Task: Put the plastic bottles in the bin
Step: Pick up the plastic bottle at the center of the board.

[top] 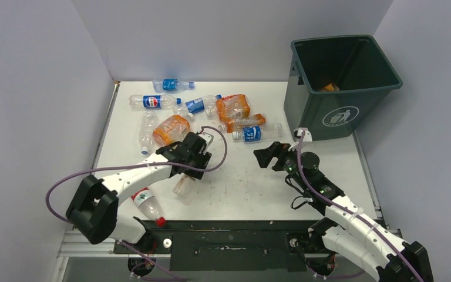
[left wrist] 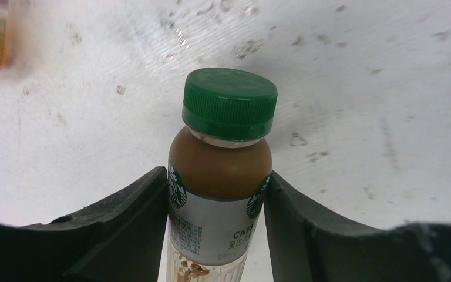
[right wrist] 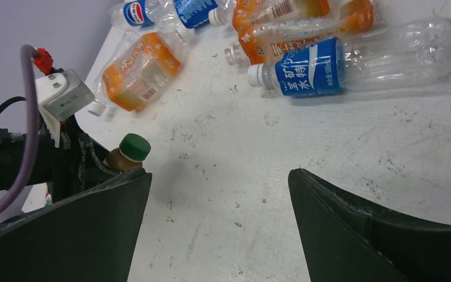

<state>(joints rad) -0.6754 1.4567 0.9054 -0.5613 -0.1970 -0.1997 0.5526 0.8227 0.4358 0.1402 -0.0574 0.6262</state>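
The left gripper [left wrist: 217, 202] has its two black fingers pressed on both sides of a small brown plastic bottle with a green cap and a silver label [left wrist: 219, 170], down on the white table [left wrist: 358, 117]. The right gripper [right wrist: 218, 173] has its fingers spread wide over a bare bit of table, holding nothing, near a clear plastic bottle with a blue label [right wrist: 352, 61]. Most of the other plastic bottles [top: 234, 109] lie spread out at the back, and the big dark green bin [top: 329, 120] stands at the back right corner.
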